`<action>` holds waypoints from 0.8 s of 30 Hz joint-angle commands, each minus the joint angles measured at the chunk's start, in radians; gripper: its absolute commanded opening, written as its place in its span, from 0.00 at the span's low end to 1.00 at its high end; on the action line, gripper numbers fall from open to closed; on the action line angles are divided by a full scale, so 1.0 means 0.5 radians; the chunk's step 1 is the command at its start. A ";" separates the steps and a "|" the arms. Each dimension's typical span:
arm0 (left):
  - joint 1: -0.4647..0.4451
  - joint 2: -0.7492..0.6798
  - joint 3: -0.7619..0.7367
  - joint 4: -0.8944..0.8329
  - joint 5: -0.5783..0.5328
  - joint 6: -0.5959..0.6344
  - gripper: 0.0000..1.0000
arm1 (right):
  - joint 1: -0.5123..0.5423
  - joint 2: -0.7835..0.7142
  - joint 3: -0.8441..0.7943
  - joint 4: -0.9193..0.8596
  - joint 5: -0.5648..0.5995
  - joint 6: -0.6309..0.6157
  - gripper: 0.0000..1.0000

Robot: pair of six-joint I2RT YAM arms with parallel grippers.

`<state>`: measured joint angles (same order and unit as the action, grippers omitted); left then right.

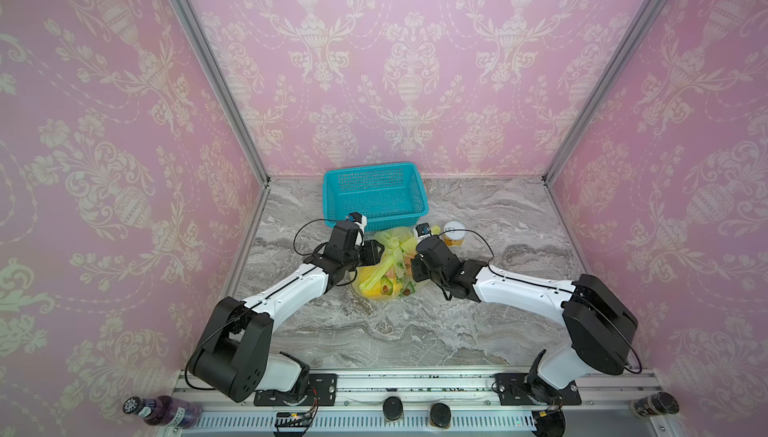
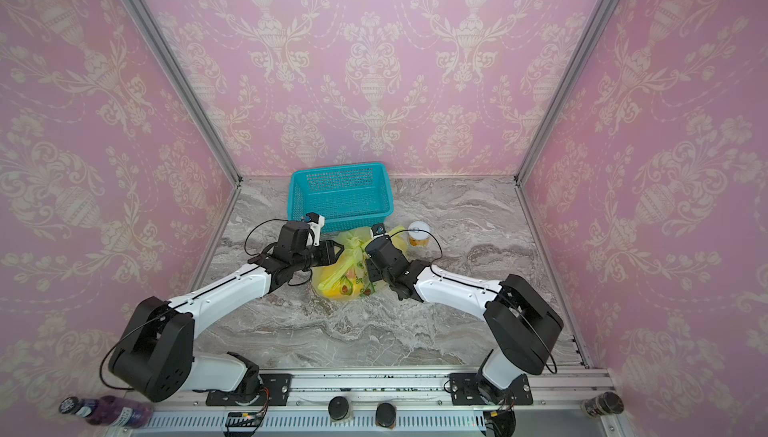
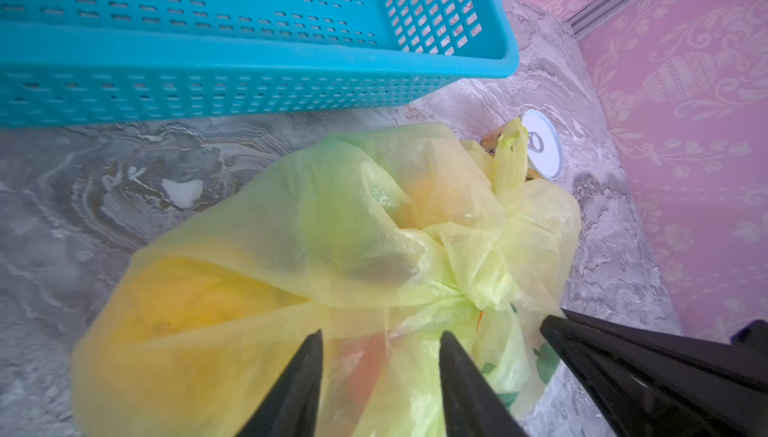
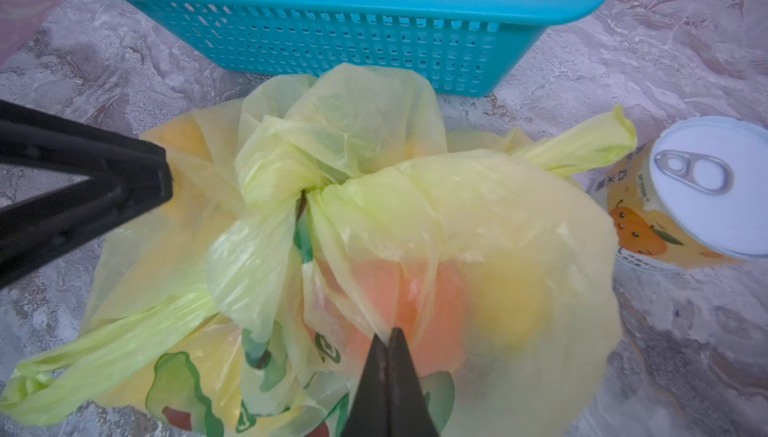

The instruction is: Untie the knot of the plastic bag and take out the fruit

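The plastic bag (image 1: 386,279) (image 2: 345,283) lies on the marble table just in front of the teal basket, between my two grippers. Its knot (image 4: 303,198) (image 3: 478,289) is tied, with loose handle ends sticking out to both sides. Fruit shows through the film: an orange one (image 4: 436,302) and yellow ones (image 4: 511,302) (image 3: 199,302). My left gripper (image 3: 382,335) hovers open over the bag's left flank, with only film below its tips. My right gripper (image 4: 388,331) is shut, pinching a fold of bag film just below the knot.
The teal mesh basket (image 1: 370,168) (image 2: 336,168) stands right behind the bag. A pull-tab can (image 1: 455,233) (image 4: 706,189) stands close to the bag's right side, next to one handle end. Pink walls enclose the table on three sides.
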<state>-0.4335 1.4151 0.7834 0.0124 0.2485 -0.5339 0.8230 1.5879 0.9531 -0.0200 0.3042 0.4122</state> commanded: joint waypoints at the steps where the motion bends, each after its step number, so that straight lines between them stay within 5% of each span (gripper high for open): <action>1: -0.037 0.114 0.051 -0.004 0.078 0.004 0.58 | 0.014 -0.030 -0.019 0.045 0.033 0.043 0.00; 7: -0.068 0.331 0.116 0.048 0.186 -0.017 0.72 | 0.016 -0.009 0.001 0.064 0.002 0.050 0.00; 9: -0.069 0.351 0.125 0.042 0.178 -0.009 0.59 | 0.014 -0.004 0.005 0.068 -0.021 0.050 0.00; 11: -0.069 0.344 0.124 0.047 0.172 -0.004 0.15 | 0.018 -0.011 0.003 0.067 -0.029 0.050 0.00; 12: -0.069 0.334 0.124 0.041 0.160 -0.006 0.03 | 0.023 -0.016 -0.003 0.070 -0.024 0.048 0.00; 17: -0.069 0.223 0.069 0.084 0.125 0.015 0.00 | 0.023 -0.068 -0.063 0.096 0.037 0.049 0.00; 24: -0.066 -0.070 0.014 -0.093 -0.212 0.085 0.00 | 0.020 -0.194 -0.209 0.155 0.192 0.091 0.00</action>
<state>-0.4618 1.4406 0.8070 0.0093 0.2375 -0.5301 0.8272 1.5372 0.8787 0.0288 0.3401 0.4297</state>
